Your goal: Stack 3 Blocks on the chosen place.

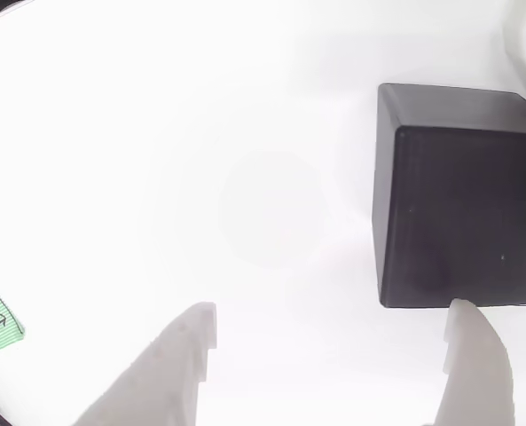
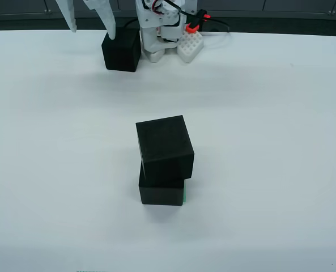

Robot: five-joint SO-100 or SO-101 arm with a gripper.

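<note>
Bright, even overhead light; the table blows out white in the gripper-mounted view, whose fingers blur toward six o'clock.

In the fixed front view, two matte black blocks stand stacked at mid-desk, the upper twisted askew; a green patch edge peeks beside the lower. The third block sits at the back, just left of centre.

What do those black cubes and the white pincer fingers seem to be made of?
The black cubes look like matte plastic, perhaps printed: dull faces, faint specks, softly rounded edges, as on the one by the gripper. Foam can't be ruled out. The white fingers look like hard plastic with a slightly rough, unglossy surface.
</note>
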